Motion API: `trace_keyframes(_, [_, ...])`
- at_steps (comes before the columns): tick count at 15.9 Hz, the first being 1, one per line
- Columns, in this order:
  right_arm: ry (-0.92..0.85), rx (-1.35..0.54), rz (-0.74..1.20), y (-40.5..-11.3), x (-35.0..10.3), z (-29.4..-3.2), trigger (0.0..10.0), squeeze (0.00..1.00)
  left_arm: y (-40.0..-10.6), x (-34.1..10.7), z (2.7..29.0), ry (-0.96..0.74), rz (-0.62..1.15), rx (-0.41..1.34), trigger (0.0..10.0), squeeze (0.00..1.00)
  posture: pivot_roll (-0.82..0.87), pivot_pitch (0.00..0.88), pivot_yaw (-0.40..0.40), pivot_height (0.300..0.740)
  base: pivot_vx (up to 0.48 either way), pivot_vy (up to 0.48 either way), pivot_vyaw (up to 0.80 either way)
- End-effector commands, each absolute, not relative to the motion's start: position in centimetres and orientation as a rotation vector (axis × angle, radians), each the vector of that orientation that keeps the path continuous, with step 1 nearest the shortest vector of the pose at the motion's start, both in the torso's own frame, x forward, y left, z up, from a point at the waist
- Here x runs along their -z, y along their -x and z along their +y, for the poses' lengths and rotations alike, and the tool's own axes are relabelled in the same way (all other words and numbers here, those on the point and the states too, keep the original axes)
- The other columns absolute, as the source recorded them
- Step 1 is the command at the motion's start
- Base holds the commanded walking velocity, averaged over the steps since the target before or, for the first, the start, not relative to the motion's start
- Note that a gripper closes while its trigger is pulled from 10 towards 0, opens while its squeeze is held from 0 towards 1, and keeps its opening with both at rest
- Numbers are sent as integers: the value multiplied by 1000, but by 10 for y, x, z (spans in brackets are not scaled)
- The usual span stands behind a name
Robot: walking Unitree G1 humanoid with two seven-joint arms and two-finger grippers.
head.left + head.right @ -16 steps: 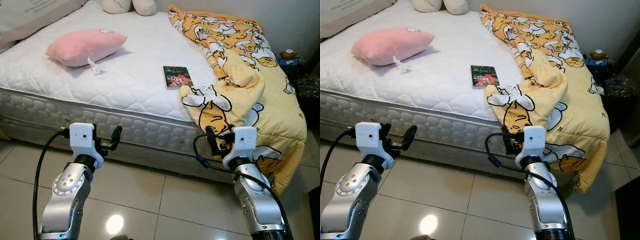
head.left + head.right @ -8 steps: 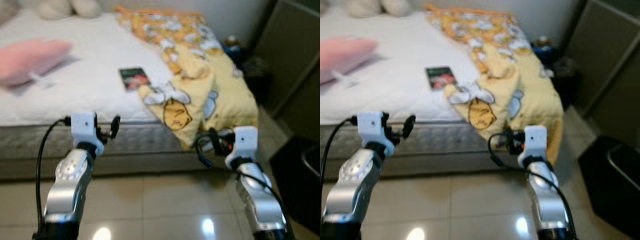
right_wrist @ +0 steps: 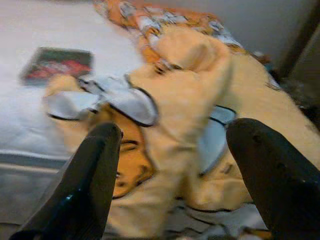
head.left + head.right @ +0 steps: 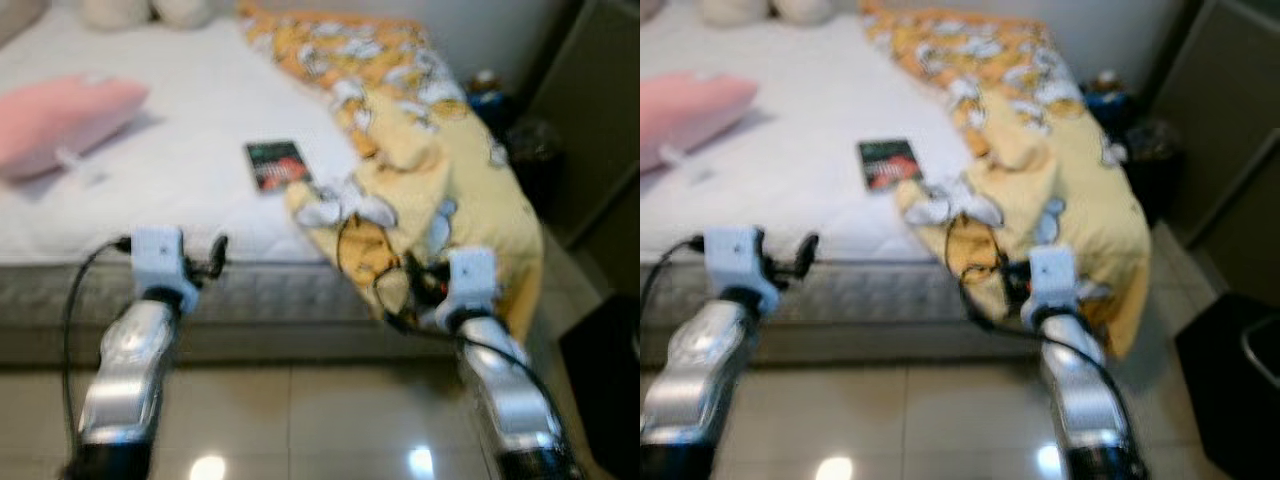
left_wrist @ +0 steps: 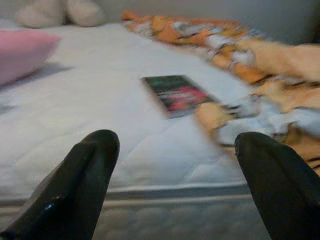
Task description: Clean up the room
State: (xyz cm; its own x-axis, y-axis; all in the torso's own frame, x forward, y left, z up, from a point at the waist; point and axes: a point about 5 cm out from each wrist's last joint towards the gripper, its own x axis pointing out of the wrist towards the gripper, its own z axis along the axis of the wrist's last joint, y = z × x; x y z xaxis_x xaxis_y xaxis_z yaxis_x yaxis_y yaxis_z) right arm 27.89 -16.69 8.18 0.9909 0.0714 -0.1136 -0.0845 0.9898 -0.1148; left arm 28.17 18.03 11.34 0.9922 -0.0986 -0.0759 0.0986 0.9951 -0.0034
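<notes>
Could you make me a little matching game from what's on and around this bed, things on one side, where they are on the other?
Things:
1. pink pillow
2. book
3. yellow blanket
4. right gripper

Places:
A. flat on the white mattress, beside the blanket's edge
B. draped over the bed's corner, hanging down
C. open, facing the bunched blanket
D. on the mattress toward the robot's left

Pairs: 1-D, 2-A, 3-B, 4-C
</notes>
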Motion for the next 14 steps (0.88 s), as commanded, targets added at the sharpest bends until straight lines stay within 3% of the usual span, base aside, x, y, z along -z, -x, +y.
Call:
trace_keyframes(1, [103,-114,74,-285,-90,-156,10000,0,-281,-114,189,-25,76,77,10000,0,-58,0,-15,740,326,0,0])
trace_keyframes(10, [60,-70,95,-281,-88,-175,10000,0,-311,-124,150,-68,43,235,10000,0,-62,0,-29,740,36,35,0])
trace_keyframes(14, [50,-41,129,-274,-83,-186,10000,0,-318,-126,126,-109,23,324,10000,0,-59,0,-48,740,0,377,-683])
